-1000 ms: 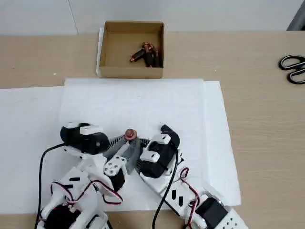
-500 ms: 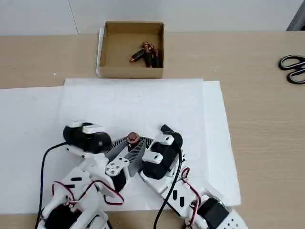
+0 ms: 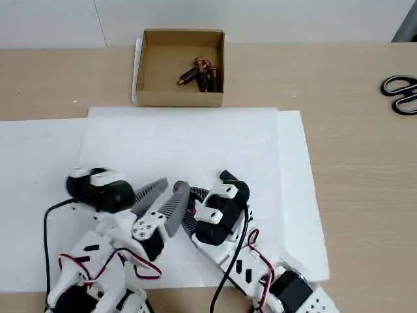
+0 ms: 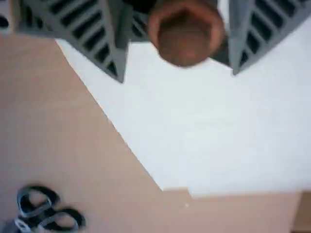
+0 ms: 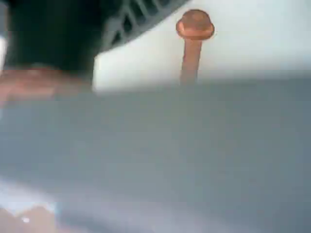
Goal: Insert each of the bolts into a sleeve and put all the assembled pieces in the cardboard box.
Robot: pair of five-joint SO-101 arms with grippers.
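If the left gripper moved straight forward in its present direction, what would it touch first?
Probably the bolt, whose copper head sits between the left gripper's open jaws; beyond it lies white paper.

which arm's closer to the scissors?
Right. The right arm is on the same side as the scissors; the left arm is beyond it, farther off.

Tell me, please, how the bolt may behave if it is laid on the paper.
The bolt looks like metal, so it is probably stiff and heavy for its size. Its round shaft would likely roll on the flat paper, curving around its thinner end.
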